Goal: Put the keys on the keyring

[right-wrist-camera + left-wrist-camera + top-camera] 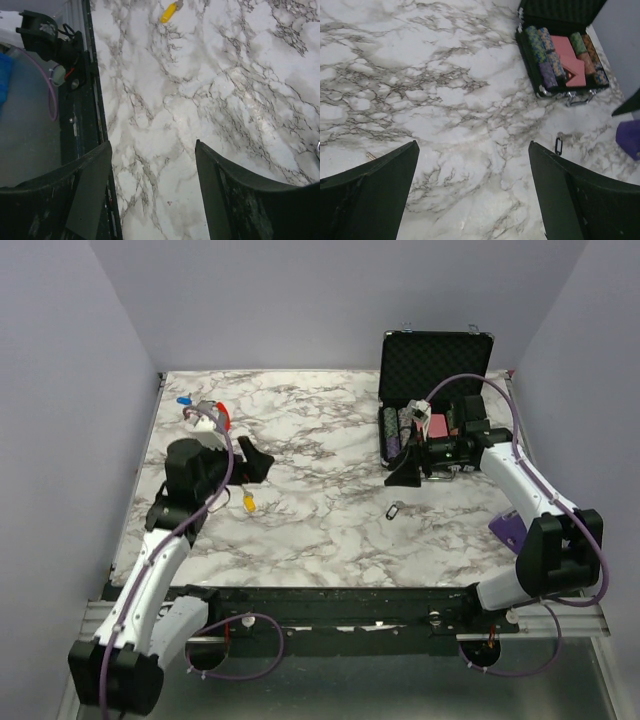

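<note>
Black fingers of the left pincer fill the bottom of its wrist view. They stand wide apart over the bare marble table, with nothing between them. The right pincer is spread too and holds nothing; it hangs just in front of the black case. That case lies open, with poker chips packed inside.

A silver key lies nearer than the case and slightly to its left. A yellow key lies well to the case's left, close to the left pincer. A blue key sits farthest left of the case. The keyring, a red clip with a grey piece, rests just on the case side of that blue key. A purple block lies nearer than the case, to its right.
</note>
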Motion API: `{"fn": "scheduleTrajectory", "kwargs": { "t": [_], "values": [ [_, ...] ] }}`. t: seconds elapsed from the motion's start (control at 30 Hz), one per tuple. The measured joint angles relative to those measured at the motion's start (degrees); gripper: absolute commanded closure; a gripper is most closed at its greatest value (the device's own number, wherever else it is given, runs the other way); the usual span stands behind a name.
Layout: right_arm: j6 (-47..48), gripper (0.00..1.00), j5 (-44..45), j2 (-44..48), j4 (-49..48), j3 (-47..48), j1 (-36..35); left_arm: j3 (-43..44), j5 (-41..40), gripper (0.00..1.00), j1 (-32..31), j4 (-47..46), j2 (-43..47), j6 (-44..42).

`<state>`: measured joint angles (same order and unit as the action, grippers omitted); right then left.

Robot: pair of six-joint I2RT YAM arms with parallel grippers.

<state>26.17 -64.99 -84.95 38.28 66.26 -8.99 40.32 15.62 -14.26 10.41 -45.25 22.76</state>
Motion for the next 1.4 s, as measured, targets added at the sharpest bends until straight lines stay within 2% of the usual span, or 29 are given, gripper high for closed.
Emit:
{"fn": "scheduleTrajectory", "kwargs": {
  "t": [0.07, 0.23, 0.3, 0.47, 0.6, 0.73, 0.9, 1.03, 1.13, 1.37, 1.4],
  "values": [
    [-0.66, 0.24, -1.79, 0.11, -1.55, -0.61, 0.07, 4.0, 3.67, 0.01, 6.4, -0.42, -7.28, 2.47],
    [-1.36, 0.25, -4.39, 1.4, -4.02, -2.23, 0.09, 15.15, 8.37, 0.02, 16.52, 1.68, -24.72, 3.67],
    [-1.95, 0.24, -5.01, 1.79, -4.59, -2.36, 0.09, 19.76, 8.68, 0.01, 18.84, 3.17, -30.62, 3.1],
    [-2.8, 0.24, -6.27, 2.34, -5.62, -2.38, 0.09, 31.69, 7.52, 0.1, 22.97, 8.63, -43.82, 1.03],
    [-3.1, 0.25, -6.54, 2.47, -5.66, -2.38, 0.11, 37.2, 6.88, 0.16, 25.57, 10.21, -51.93, 1.53],
    [-3.26, 0.24, -6.54, 2.47, -5.64, -2.38, 0.11, 38.05, 4.28, 0.28, 26.58, 11.19, -56.68, 3.58],
    [-3.21, 0.24, -6.62, 2.47, -5.62, -2.36, 0.11, 39.17, -0.48, 0.32, 26.1, 13.64, -60.26, 5.16],
    [-3.21, 0.24, -6.71, 2.47, -5.6, -2.36, 0.11, 47.41, -6.34, 0.34, 24.63, 18.47, -65.51, 3.34],
    [-3.19, 0.24, -6.71, 2.47, -5.57, -2.36, 0.11, 54.27, -12.44, 0.42, 22.25, 22.36, -69.72, 0.02],
    [-3.04, 0.24, -6.8, 2.47, -5.51, -2.36, 0.11, 63.17, -20.83, 0.44, 18.93, 30.34, -76.15, -6.84],
    [-3.02, 0.24, -6.82, 2.45, -5.49, -2.36, 0.11, 63.89, -21.53, 0.48, 18.71, 31.23, -76.83, -7.37]
  ]
}}
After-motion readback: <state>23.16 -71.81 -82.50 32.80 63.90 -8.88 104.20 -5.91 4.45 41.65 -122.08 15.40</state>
